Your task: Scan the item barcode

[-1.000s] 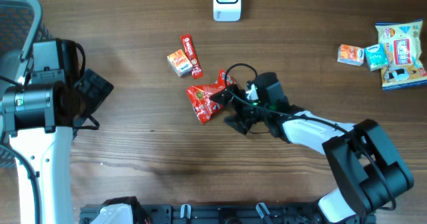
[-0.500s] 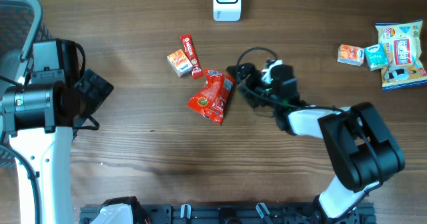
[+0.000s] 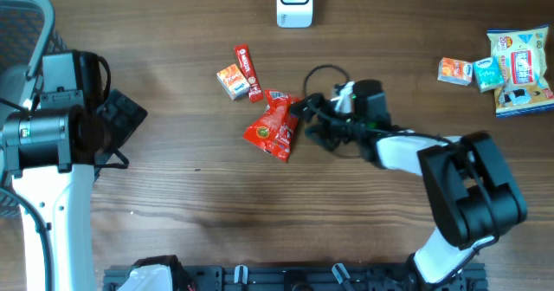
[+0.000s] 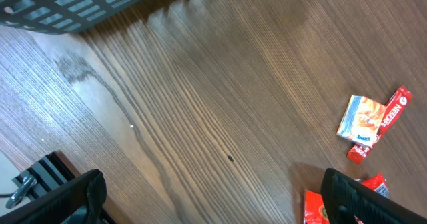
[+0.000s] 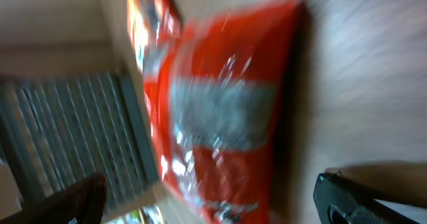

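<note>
A red snack bag (image 3: 275, 125) lies mid-table, its long side nearly upright in the overhead view. My right gripper (image 3: 310, 122) is just right of the bag. It is open, with its fingers at the bag's right edge. In the right wrist view the bag (image 5: 220, 111) is blurred and fills the space ahead of the open right gripper (image 5: 213, 201). A white scanner (image 3: 294, 1) stands at the far edge. My left gripper (image 3: 121, 122) hangs open at the far left, well away from the bag. The left wrist view shows bare wood between its fingertips (image 4: 73, 197), and a corner of the bag (image 4: 317, 211).
A small orange box (image 3: 230, 80) and a red stick pack (image 3: 249, 73) lie just left of the bag. Several snack packs (image 3: 518, 70) sit at the far right, with a small orange one (image 3: 454, 70) beside them. A grey mesh basket (image 3: 35, 22) stands at the left edge.
The right gripper swung up from the bag's lower right to its right side. The bag turned from a slant to nearly upright and shifted slightly right. The left arm has not moved.
</note>
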You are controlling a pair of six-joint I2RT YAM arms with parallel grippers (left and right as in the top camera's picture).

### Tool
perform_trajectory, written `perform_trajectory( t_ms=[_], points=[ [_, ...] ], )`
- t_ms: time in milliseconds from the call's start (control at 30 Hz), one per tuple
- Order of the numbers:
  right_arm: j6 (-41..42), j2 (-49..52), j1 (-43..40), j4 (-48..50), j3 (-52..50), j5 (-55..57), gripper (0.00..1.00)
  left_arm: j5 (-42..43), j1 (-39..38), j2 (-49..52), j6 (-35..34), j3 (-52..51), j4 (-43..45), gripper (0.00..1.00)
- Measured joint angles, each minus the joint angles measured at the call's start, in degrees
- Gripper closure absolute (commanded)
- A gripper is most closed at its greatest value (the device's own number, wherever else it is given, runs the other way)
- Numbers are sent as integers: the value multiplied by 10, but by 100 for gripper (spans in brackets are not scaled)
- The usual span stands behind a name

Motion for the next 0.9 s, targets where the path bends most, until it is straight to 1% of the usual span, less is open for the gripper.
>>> perform_trajectory(
  t_ms=[133,233,467,600,700,800,900],
  points=[
    [8,0,50,8,3,32,0,0,0,0,0,0,-2,0],
    [15,2,67,23,3,53,0,0,0,0,0,0,-6,0],
    [33,58,69,132,14,55,1,0,0,0,0,0,-7,0],
    [55,93,68,194,22,54,9,0,0,0,0,0,-7,0],
    [69,100,68,202,22,62,11,0,0,0,1,0,-7,0],
    [75,100,68,201,22,67,10,14,0,0,28,0,0,0],
    [80,100,68,201,23,67,8,73,0,1,81,0,31,0]
  ],
)
